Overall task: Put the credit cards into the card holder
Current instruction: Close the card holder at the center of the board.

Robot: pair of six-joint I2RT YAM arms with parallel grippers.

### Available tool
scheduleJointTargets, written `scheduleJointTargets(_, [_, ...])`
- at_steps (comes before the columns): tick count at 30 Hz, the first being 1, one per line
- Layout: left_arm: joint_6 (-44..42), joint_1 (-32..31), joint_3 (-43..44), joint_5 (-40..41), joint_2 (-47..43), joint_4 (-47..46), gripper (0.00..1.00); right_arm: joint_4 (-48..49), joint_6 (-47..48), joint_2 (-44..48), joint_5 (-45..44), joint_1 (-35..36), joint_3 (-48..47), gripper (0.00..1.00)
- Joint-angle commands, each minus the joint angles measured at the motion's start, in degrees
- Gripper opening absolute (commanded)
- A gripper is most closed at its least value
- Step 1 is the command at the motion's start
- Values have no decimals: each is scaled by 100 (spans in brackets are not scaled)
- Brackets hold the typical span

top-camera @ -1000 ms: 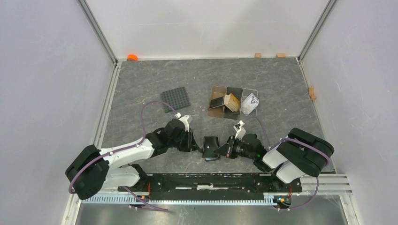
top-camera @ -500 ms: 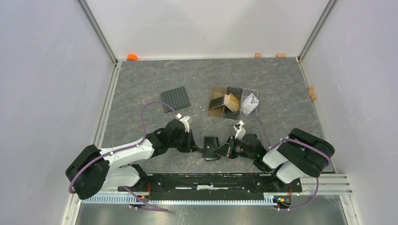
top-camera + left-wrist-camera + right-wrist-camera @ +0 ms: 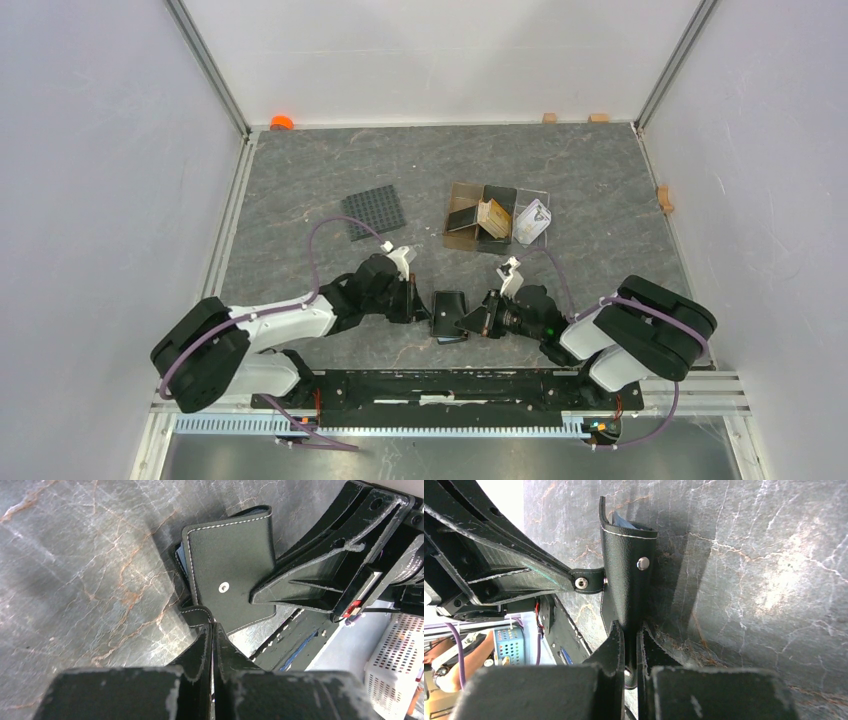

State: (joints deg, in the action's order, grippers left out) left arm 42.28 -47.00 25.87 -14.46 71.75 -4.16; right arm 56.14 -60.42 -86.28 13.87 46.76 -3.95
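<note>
Left end effector point(image 3: 212, 626) has just pinched shut on the strap point(image 3: 196, 612) of the wallet point(image 3: 230, 565).
Right end effector point(image 3: 630, 630) is clamped tight on the wallet's edge, so unfolding it looks possible next.

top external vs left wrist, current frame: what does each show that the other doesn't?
Top external only: the gridded mat, brown compartment box and clear tray further back, plus both whole arms.
Left wrist only: the white stitching on the card holder, and its strap tab running into the shut left gripper.
Both: the card holder between the two grippers, with the right gripper at its opposite edge.
</note>
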Motion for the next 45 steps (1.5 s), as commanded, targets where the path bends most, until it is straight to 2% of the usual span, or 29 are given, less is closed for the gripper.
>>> scheduleJointTargets(1, [135,-19,115,-125,297,-661,2,-1146,536,-106,-566,65,10,0])
scheduleJointTargets(13, [52,-18,165,-110,828,-1147,2,-1573,727,62,-761,214,-122,0])
scheduleJointTargets(22, [60,-11,170,26,851,-1262,2,-2434,1020,297,-1210,358,-400,0])
scheduleJointTargets(31, [61,-11,137,350,584,-1036,2,-3063,1207,457,-1669,516,-646,0])
scheduleJointTargets(45, [-26,-6,210,777,350,-658,2,-3292,1269,431,-1853,654,-815,0])
